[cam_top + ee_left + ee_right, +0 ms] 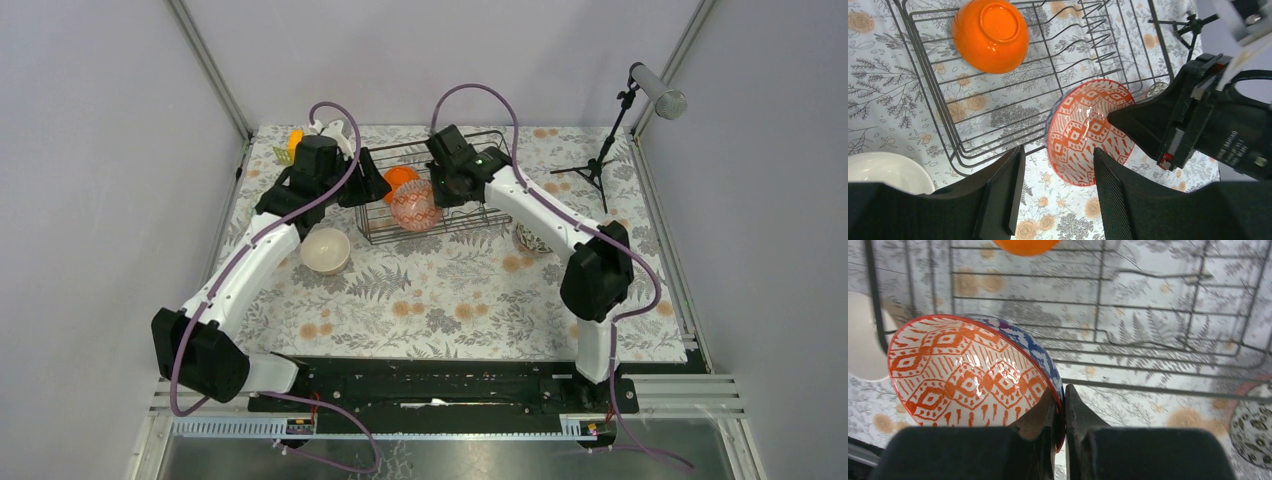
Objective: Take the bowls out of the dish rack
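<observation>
Right tool (pixel 1063 392): jaws closed on the rim of the patterned bowl (pixel 968 370), one finger inside the rim and one outside. The bowl is orange-red inside and blue outside. It is held tilted in the air above the near side of the dish rack (pixel 1168 390).

Left tool (pixel 1058 152): jaws apart, holding nothing, poised above the same bowl and close to the right tool.

The rack stands toward the far edge of the bench (pixel 440 300), about midway along it. An orange bowl (pixel 990 32) lies upturned inside. A cream bowl (pixel 325 250) sits on the bench between the rack and the left edge. A dark-speckled bowl (pixel 530 240) sits just beside the rack toward the right edge.

Risks:
- The hold is a narrow pinch on a glazed rim, so the bowl may swing or slip out.
- The lower edge may snag the rack's near wire and drag the rack along.
- The two tools are crowded together, so a sideways lift could strike the left fingers.

Not established:
- The fingers hide the gripped section of rim.
- Items at the far-left corner are largely masked by the left arm.
</observation>
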Robot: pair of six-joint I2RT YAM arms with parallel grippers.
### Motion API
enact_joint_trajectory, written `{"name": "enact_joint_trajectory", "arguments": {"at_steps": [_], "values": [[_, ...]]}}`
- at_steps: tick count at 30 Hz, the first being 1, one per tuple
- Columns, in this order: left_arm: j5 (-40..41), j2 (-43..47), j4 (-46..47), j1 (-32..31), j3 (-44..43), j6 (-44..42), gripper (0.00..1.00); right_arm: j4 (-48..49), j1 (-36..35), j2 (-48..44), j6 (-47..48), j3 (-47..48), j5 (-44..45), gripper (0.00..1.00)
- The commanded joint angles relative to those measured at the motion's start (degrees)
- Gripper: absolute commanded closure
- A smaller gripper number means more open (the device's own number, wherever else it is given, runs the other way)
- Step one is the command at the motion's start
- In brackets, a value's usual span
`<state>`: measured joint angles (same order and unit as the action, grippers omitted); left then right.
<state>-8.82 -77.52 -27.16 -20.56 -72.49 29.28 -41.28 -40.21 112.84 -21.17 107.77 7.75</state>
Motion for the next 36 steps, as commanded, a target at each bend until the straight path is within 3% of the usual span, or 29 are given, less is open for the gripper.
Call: {"name": "enact_joint_trajectory", "arguments": {"at_steps": [1, 12, 19, 28, 36], "values": [[-0.5, 3.1, 4.2, 0.1, 1.1, 0.8, 0.43, 0.6, 3.7, -8.5, -2.9, -4.6, 1.5, 1.0], [-0.7, 3.6, 4.4, 0.1, 1.8, 2.1, 0.42, 1.5, 15.0, -27.0, -8.2, -26.4, -0.8, 1.0], [-2.5, 2.7, 4.8, 0.1, 1.2, 3.7, 0.42, 0.9, 21.7, -34.3, -12.7, -34.5, -1.1, 1.0], [-3.9, 1.8, 5.5, 0.1, 0.6, 4.9, 0.42, 0.3, 33.6, -34.5, -20.1, -40.7, -4.4, 1.0], [-3.7, 2.2, 5.4, 0.1, 0.8, 4.3, 0.42, 1.8, 38.6, -29.3, -25.9, -41.3, -3.9, 1.0]]}}
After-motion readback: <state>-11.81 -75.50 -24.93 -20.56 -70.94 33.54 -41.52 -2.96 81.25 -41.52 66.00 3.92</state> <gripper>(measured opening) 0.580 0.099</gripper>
